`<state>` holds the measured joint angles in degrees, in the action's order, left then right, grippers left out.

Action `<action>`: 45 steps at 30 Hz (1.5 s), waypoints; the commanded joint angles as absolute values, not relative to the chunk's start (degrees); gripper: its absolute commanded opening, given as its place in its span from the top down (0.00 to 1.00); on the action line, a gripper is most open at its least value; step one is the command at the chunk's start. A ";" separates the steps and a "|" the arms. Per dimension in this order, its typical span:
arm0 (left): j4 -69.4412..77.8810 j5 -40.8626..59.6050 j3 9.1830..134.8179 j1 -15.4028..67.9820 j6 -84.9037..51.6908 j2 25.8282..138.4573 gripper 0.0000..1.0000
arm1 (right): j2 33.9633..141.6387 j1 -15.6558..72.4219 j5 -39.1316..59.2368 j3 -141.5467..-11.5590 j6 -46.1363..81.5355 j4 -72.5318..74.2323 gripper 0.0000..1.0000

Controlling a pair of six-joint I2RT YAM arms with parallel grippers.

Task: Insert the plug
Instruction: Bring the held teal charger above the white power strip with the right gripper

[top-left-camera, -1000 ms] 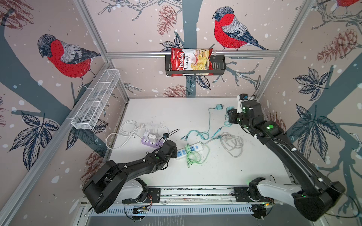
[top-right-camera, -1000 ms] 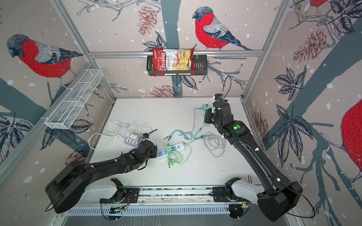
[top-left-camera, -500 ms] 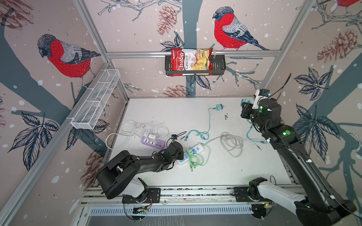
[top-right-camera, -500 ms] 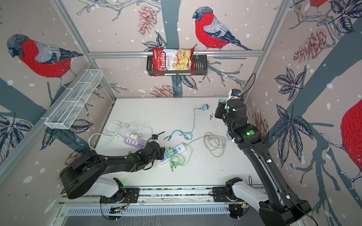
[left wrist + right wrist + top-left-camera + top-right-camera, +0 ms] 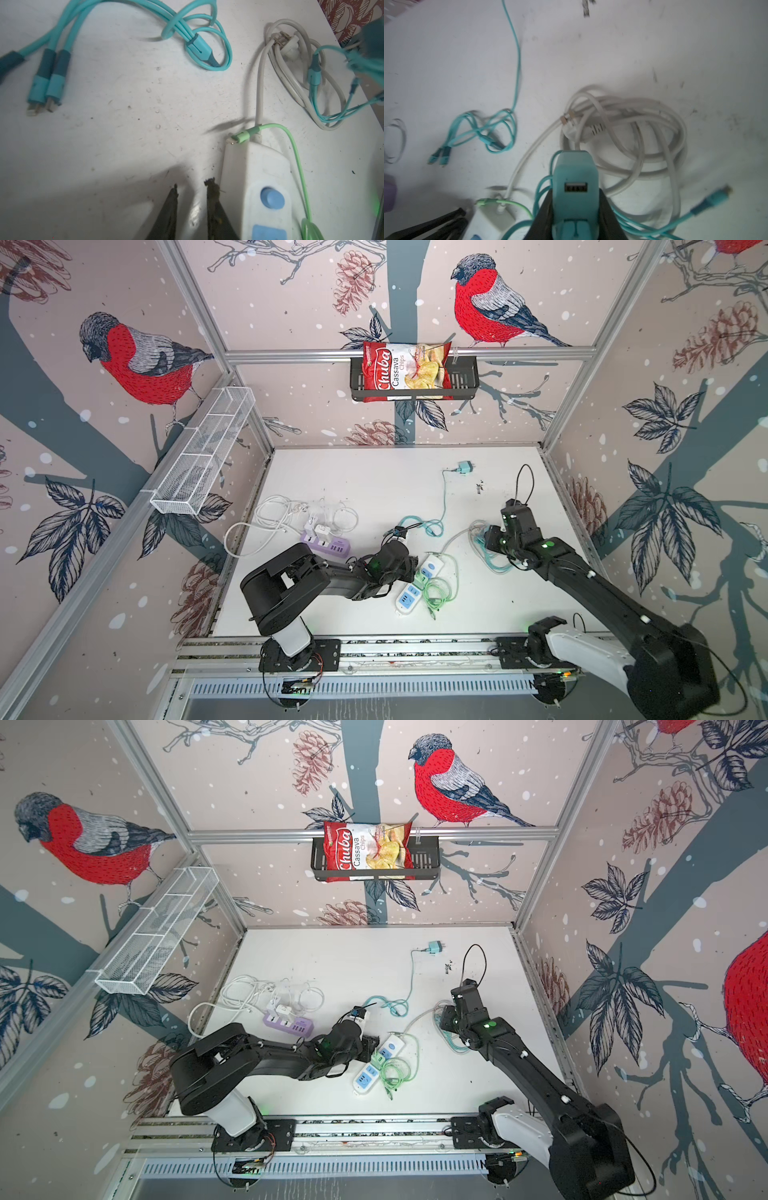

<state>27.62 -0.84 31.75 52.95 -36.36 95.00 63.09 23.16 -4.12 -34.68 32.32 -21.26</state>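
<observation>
My right gripper (image 5: 575, 192) is shut on a teal USB charger plug (image 5: 575, 172), its USB port facing the wrist camera; the plug's teal cable (image 5: 494, 565) trails under the arm. In both top views this gripper (image 5: 484, 540) (image 5: 444, 1017) hovers right of the white power strip (image 5: 419, 581) (image 5: 380, 1061) with blue sockets. My left gripper (image 5: 192, 184) sits low beside the strip's switch end (image 5: 255, 170), jaws a narrow gap apart with nothing between them. A green cable (image 5: 295, 158) lies over the strip.
A coiled white mains cord (image 5: 633, 128) with its plug lies under the right gripper. A second teal charger (image 5: 464, 467) rests at the back. A teal multi-head cable (image 5: 52, 79) lies mid-table. A purple strip (image 5: 328, 545) with white chargers is at the left.
The right arm moved mostly down, carrying the teal plug. The left gripper slid right up to the white strip and its jaws narrowed.
</observation>
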 commanded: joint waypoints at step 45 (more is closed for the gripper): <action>23.90 2.36 49.43 46.07 -24.43 107.90 0.73 | 99.84 12.46 12.60 -66.88 23.38 -7.93 0.94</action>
<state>23.81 5.17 52.45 45.76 -23.79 109.75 102.94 12.01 11.18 -67.64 25.56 -6.55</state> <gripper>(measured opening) 0.277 0.282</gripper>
